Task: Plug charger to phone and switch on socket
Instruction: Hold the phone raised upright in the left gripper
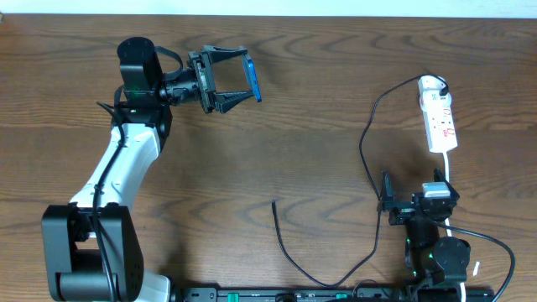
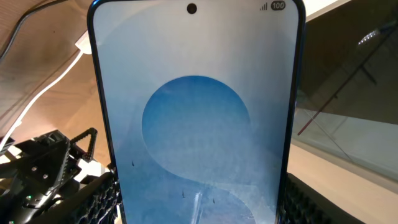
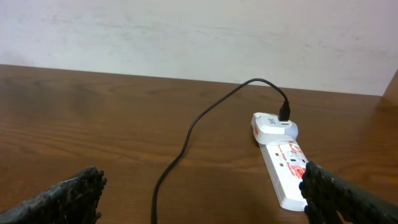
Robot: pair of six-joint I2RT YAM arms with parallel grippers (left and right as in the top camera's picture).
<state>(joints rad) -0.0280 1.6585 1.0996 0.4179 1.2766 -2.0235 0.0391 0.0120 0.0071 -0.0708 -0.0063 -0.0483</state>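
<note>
1. The step in hand looked like setup for the plug-in. The left gripper [image 1: 242, 78] had the phone [image 1: 253, 80] lifted clear of the table [image 1: 252, 155] over on the far left. The screen was lit blue and filled the left wrist view.
2. The charger [image 1: 367, 143] wasn't connected to the phone yet. Its cable ran from the white adapter [image 1: 431, 84] at the far end of the socket [image 1: 441, 119] and looped down toward the near edge. The free end lay on the wood mid-table, well apart from the phone.
3. My guess at the next move: something had to fetch that loose end, and the right gripper [image 1: 418, 200] was the free one. It'd want a pinch right behind the plug tip so it lines up with the phone's port, which I couldn't see in any view.
4. Left pincer: clamped on the phone across its width, jaws held partly apart by it.
5. Right pincer: jaws spread wide with nothing between them and touching nothing, sitting near the socket's near end.
6. Socket switch: too small to tell if it was on, so I'd count that step as not done.
</note>
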